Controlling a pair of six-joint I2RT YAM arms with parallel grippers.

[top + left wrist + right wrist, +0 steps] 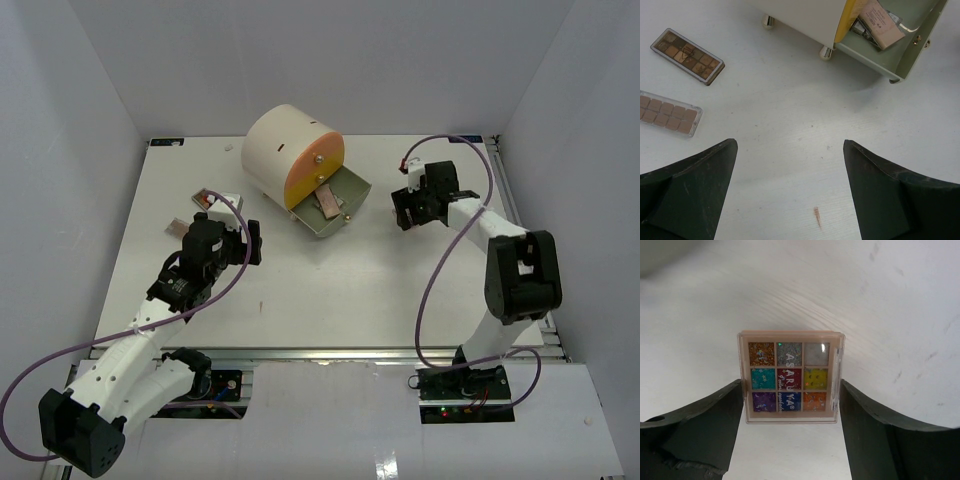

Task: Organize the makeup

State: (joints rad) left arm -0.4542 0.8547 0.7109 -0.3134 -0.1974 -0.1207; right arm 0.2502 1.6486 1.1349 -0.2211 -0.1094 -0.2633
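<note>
White tabletop (890, 290) backs the square colour palette (791, 377), pinched by its side edges in the right gripper (791, 390), presumably for carrying to the open drawer (900, 55). The left gripper (790, 145) gapes empty beside the brown palette (688, 56) and the pinkish palette (667, 112), both lying flat.

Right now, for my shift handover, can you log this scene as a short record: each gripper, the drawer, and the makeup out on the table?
left gripper: open, empty, over the bare table
right gripper: closed on the square colour palette, fingers against two opposite sides
drawer: open, pinkish palette inside, lying on other items
on table by left gripper: brown-shade palette and pinkish-tan palette, lying apart
</note>
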